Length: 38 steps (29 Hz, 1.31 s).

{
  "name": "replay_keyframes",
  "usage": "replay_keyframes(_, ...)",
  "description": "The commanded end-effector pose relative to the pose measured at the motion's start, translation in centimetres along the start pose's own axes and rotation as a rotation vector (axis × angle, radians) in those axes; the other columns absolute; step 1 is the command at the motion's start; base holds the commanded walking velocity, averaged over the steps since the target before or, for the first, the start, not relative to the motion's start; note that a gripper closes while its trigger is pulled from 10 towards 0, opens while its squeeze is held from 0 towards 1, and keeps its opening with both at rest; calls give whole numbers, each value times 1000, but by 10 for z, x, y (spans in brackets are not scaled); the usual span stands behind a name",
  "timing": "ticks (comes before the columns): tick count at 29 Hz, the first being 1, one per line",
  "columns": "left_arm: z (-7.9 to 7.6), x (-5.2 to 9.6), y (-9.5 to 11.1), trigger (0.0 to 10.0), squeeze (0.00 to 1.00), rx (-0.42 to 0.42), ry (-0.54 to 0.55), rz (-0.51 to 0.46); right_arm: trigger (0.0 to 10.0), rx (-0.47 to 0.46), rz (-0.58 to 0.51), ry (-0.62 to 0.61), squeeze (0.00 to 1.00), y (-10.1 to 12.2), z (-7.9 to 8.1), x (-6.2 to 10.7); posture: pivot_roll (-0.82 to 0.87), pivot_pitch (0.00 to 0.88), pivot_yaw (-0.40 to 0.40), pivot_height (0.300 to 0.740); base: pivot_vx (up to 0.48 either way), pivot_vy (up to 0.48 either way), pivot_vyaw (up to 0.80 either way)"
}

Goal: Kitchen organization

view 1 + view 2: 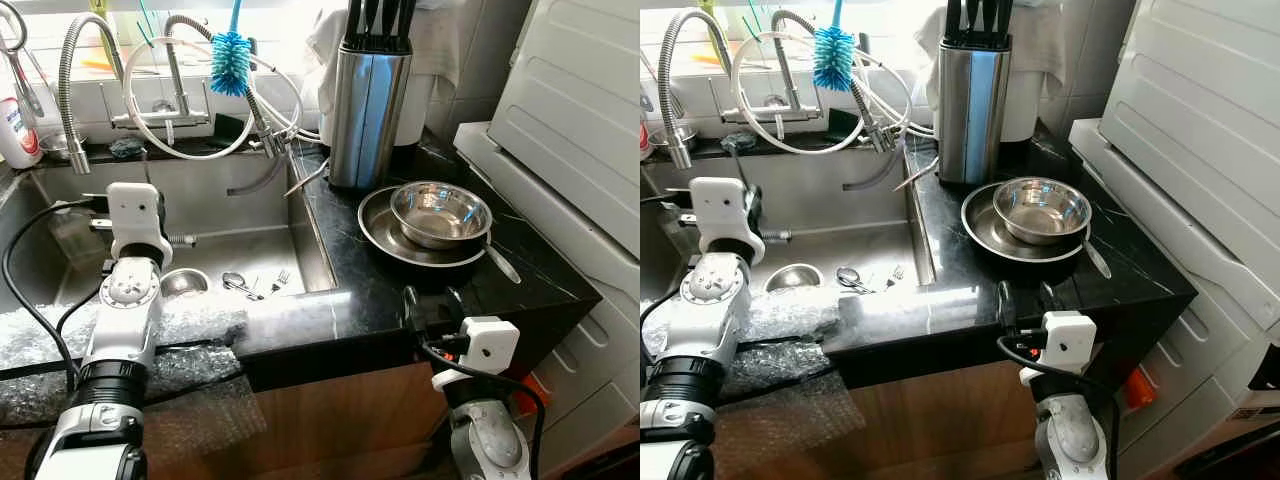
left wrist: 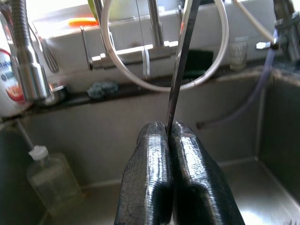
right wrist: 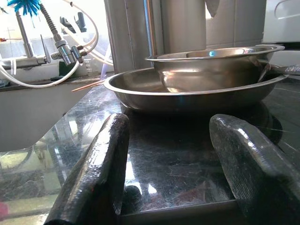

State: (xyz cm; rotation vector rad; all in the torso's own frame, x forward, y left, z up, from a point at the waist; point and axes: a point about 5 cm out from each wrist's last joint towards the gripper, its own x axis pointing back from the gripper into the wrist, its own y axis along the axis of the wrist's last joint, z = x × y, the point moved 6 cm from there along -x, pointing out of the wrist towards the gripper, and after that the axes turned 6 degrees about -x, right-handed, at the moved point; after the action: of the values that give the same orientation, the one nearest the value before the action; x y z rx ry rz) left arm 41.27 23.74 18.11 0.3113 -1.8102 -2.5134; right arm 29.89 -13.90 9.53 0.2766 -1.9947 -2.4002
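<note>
Nearest the head camera, the left arm reaches over crumpled bubble wrap [image 1: 150, 340] at the counter's front edge, its left gripper [image 2: 169, 140] raised above the sink [image 1: 250, 255]. The left wrist view shows what the head views do not: the two fingers pressed together on a thin metal utensil handle [image 2: 180, 65] that stands upright between them; its working end is out of frame, so the utensil's kind cannot be told. That view also shows a clear soap bottle [image 2: 51, 180] in the sink corner. The right gripper [image 1: 432, 303] rests low at the front edge of the black marble countertop [image 1: 520, 290], fingers spread wide with nothing between them. The right wrist view looks across the stone at a steel bowl [image 3: 213, 63] nested in a wider steel plate [image 3: 187, 96]. From above, a utensil handle [image 1: 500, 262] juts from under the bowl. A spoon [image 1: 236, 283], a fork [image 1: 279, 281] and a small steel cup [image 1: 184, 283] lie on the sink floor. Behind stand a steel knife block [image 1: 368, 100], spring-neck faucets [image 1: 70, 90], looped white hoses [image 1: 200, 90] and a blue bottle brush [image 1: 230, 60]. A white appliance [image 1: 570, 120] flanks the counter on the right.
</note>
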Motion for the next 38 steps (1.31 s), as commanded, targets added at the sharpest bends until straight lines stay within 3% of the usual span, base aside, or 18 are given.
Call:
replay_keyframes(1,0,-1,-4,10000,0,-27,-15,24,10000,-8,23,-30,0,-6,-9,2,-139,9,-13,740,0,0,0)
replay_keyframes(10,-21,5,-22,10000,0,-32,-92,113,10000,2,27,-25,0,-5,-8,0,-146,14,-16,740,0,0,0)
replay_keyframes(11,-22,5,-23,10000,380,-33,-95,117,10000,3,28,-24,0,-5,-8,0,-146,15,-15,740,0,0,0)
replay_keyframes(12,-23,5,-23,10000,380,-33,-94,119,10000,3,28,-24,0,-5,-8,0,-146,15,-15,740,0,0,0)
replay_keyframes(13,-23,5,-24,10000,918,-28,-94,123,10000,4,29,-24,0,-5,-8,-1,-147,14,-16,740,0,0,0)
replay_keyframes(14,-25,5,-24,10000,1000,-20,-99,128,10000,4,30,-24,0,-5,-8,-1,-147,15,-15,740,0,0,0)
replay_keyframes(32,-26,5,-26,10000,1000,-14,-109,144,10000,10,48,-28,0,-9,-9,-1,-147,14,-16,740,0,0,0)
replay_keyframes(38,-29,5,-27,10000,1000,88,-112,169,10000,12,54,-29,0,-10,-9,-1,-147,11,-15,740,0,0,0)
